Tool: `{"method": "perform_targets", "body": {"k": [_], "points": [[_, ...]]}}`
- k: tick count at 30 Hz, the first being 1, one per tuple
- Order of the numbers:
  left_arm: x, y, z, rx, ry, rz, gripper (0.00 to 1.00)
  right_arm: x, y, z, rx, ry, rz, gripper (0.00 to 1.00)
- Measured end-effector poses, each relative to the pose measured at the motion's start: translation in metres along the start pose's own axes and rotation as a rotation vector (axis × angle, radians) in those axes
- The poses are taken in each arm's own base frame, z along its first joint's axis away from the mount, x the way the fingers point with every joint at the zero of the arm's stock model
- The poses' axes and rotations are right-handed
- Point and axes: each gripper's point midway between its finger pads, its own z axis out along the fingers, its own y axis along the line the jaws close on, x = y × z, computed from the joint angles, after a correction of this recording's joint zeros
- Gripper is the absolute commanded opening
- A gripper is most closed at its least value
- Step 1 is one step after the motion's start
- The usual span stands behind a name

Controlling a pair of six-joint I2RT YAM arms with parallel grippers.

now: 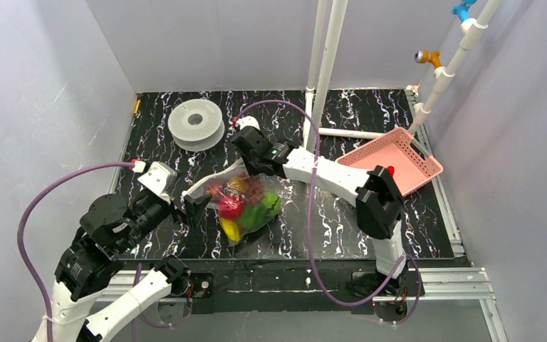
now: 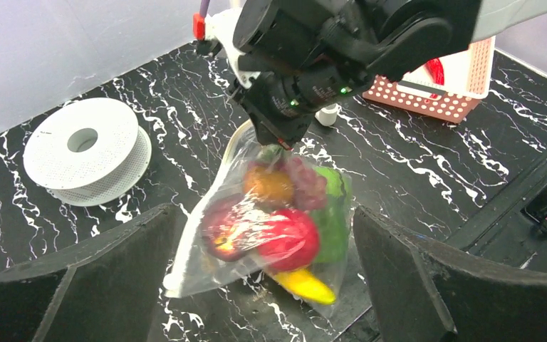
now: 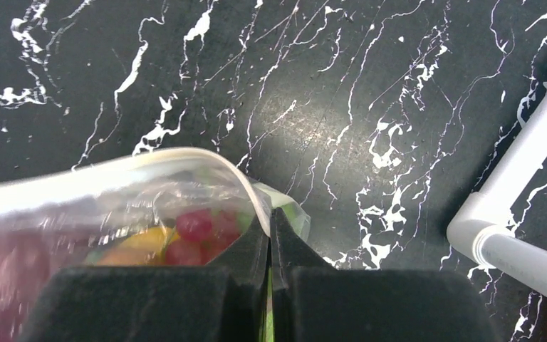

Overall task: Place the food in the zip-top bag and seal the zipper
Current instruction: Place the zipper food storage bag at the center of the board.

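Note:
The clear zip-top bag (image 1: 246, 203) lies mid-table with the food (image 1: 248, 206) inside: red, green, yellow, orange and purple toys. In the left wrist view the bag (image 2: 206, 235) hangs tilted with the food (image 2: 292, 239) bunched low. My right gripper (image 1: 251, 165) is shut on the bag's mouth edge, pinching the zipper strip (image 3: 256, 196) between its fingertips (image 3: 256, 239). The strip curves away to the left. My left gripper (image 1: 191, 204) is open just left of the bag, its fingers (image 2: 114, 271) near the free end of the bag's zipper strip, apart from it.
A grey-white round spool (image 1: 196, 123) sits at the back left. A pink latticed basket (image 1: 393, 161) stands at the right, holding a red item. White pipes (image 1: 325, 64) rise behind the bag, one lying along the mat (image 3: 520, 206).

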Motion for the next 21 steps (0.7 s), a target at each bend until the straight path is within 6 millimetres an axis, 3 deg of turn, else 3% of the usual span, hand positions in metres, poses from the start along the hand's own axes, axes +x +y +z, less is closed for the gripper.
{"method": "perform_targets", "body": {"k": [5,13,17,21], "points": [[-0.006,0.002,-0.004,-0.012,-0.014,-0.002,0.95,0.011,0.002,0.013,0.019,0.066,-0.025,0.01],[-0.005,0.002,-0.004,-0.012,-0.008,-0.005,0.94,0.044,-0.001,0.015,0.020,0.155,-0.038,0.03],[-0.005,0.002,-0.003,-0.011,-0.004,-0.007,0.95,0.067,-0.009,0.008,0.028,0.215,-0.054,0.33],[-0.006,0.002,0.001,-0.011,-0.006,-0.015,0.95,0.066,-0.013,-0.010,0.012,0.215,-0.057,0.57]]}}
